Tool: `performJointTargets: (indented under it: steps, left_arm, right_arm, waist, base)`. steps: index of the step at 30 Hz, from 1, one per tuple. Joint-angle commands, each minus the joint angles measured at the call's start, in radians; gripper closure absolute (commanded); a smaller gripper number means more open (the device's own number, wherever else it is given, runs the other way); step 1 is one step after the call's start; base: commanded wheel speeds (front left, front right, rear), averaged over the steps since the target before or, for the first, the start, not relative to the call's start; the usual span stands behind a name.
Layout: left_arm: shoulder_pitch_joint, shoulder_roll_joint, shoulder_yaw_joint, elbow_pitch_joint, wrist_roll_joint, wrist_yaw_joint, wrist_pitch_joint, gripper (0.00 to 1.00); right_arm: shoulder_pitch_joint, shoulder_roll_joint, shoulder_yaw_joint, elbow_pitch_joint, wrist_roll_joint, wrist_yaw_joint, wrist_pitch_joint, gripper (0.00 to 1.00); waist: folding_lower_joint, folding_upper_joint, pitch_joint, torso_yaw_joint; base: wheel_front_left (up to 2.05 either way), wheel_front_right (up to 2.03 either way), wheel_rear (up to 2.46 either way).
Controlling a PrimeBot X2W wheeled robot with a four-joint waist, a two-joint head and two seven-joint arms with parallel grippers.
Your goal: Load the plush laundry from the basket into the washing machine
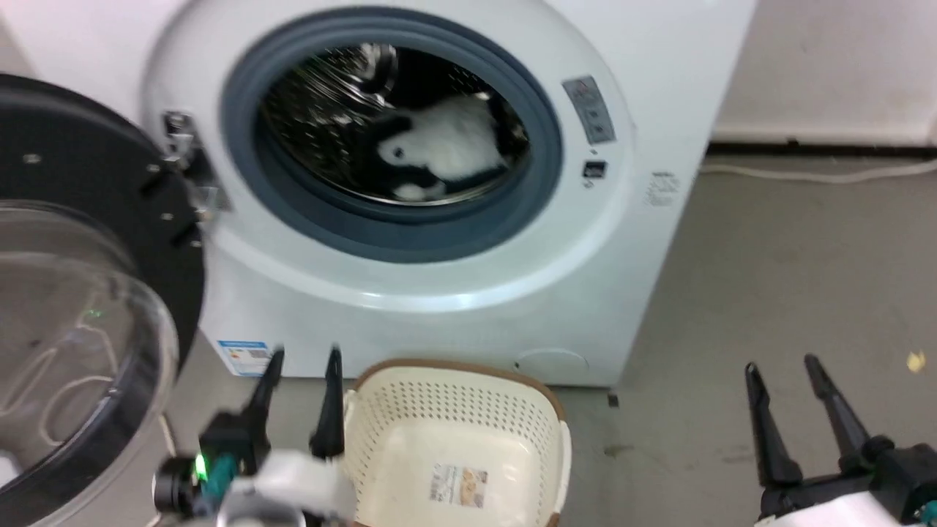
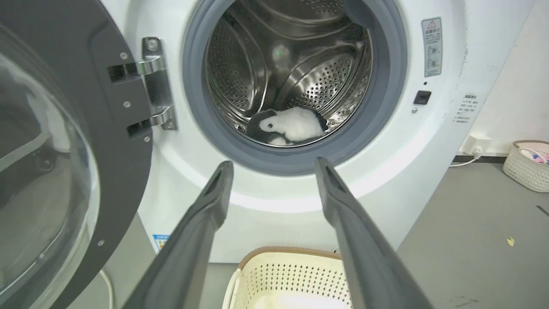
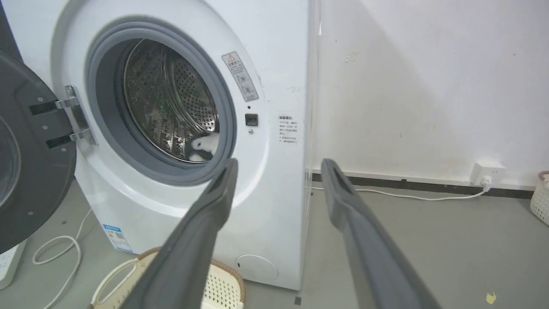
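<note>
**Plush laundry lies in the drum, both claws are apart**

The head view looks down at the washing machine with its door swung wide to the left. The plush laundry lies inside the steel drum, low and toward the right side, its white body and black patches a little blurred. Below the machine front stands the basket, and on its bare floor the label sticker is visible.

The left gripper is just beside the basket's left rim, with its two fingers apart and nothing between them. The right gripper is well apart from it, over the grey floor to the right, also spread and holding nothing.

The left wrist view gives a sharper look into the drum. Here the toy rests on the bottom, just behind the grey gasket, and the door hinge is clear. This view also takes in a second basket far away at the wall.

The right wrist view sees the machine from the side, so the toy is mostly hidden behind the gasket. It adds a wall socket with a white cable along the floor
</note>
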Motion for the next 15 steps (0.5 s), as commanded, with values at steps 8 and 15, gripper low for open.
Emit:
performJointTargets:
  steps: [8,15]
  left_arm:
    - [0.171,-0.026,-0.009,-0.056,0.010,0.041,-0.005,0.00]
    - [0.195,-0.031,-0.012,-0.087,0.035,0.034,-0.005,0.00]
  right_arm:
    - [0.050,0.015,0.023,0.007,-0.006,-0.001,-0.004,0.00]
    - [0.058,0.016,0.013,0.018,-0.012,-0.001,-0.004,0.00]
  waist:
    - [0.0003,0.0000,-0.052,0.054]
    - [0.0003,0.0000,-0.054,0.055]
  base:
    - [0.00,0.00,0.00]
    - [0.00,0.00,0.00]
